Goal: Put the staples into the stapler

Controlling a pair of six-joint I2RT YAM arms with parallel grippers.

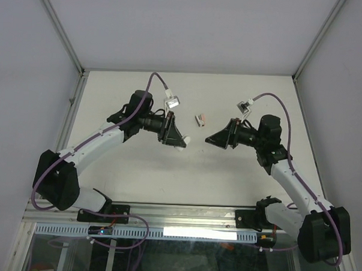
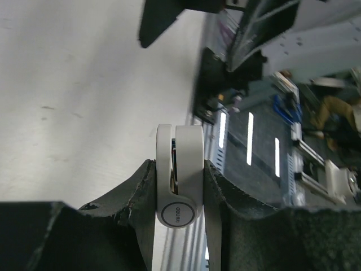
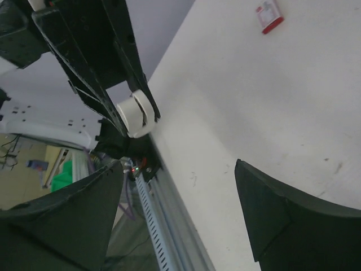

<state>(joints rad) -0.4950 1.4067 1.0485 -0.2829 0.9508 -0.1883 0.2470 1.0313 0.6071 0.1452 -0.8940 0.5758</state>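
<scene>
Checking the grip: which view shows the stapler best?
Left wrist: the stapler sits centre frame, pinched in the left claw. Right wrist shows its two arms and the slot between them, small. Top view gives just a pale speck at the claw.

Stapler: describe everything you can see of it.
The stapler looks white-grey and smooth, like plastic. It has two parallel arms separated by a narrow slot and joined at a rounded end, which bears a round grey badge marked deli. The left gripper is shut on it, one black finger pressing each flat side, with the badge end towards the wrist. It seems to be held above the table, touching nothing else.
</scene>
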